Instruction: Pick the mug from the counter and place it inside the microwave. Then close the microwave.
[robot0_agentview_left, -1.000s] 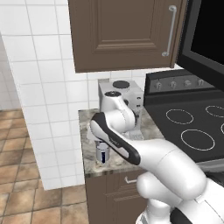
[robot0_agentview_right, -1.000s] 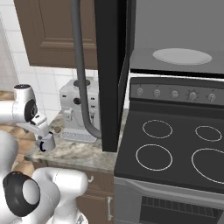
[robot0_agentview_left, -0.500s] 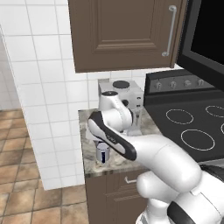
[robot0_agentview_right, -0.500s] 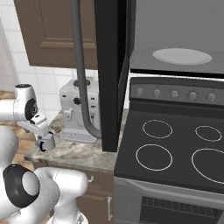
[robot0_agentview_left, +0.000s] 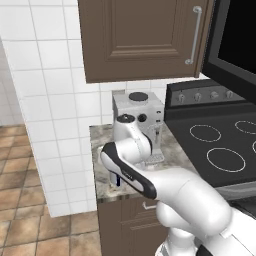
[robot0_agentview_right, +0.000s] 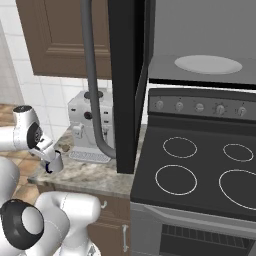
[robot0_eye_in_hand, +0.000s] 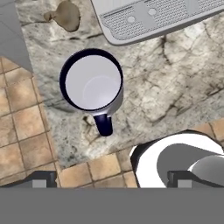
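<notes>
Mug (robot0_eye_in_hand: 92, 85) sits upright on the counter (robot0_eye_in_hand: 175, 87) in the upper left of the hand view, seen from above: navy rim, pale inside, navy handle pointing toward the bottom of the frame. It stands near the counter's edge, with tiled floor (robot0_eye_in_hand: 22, 113) beyond it at the left and bottom. The gripper (robot0_eye_in_hand: 109, 180) hangs over it with its jaws spread wide and nothing between them; its two dark fingertips (robot0_eye_in_hand: 41, 178) show at the bottom, well apart. The coffee machine (robot0_eye_in_hand: 157, 17) has its grey drip tray at the upper right, near the mug but not touching. In the right base view the mug (robot0_agentview_right: 55, 162) shows at the left, just under the hand. The microwave (robot0_agentview_right: 131, 75) stands open, its door (robot0_agentview_right: 125, 90) swung out at the centre, the white turntable (robot0_agentview_right: 207, 64) at the upper right.
</notes>
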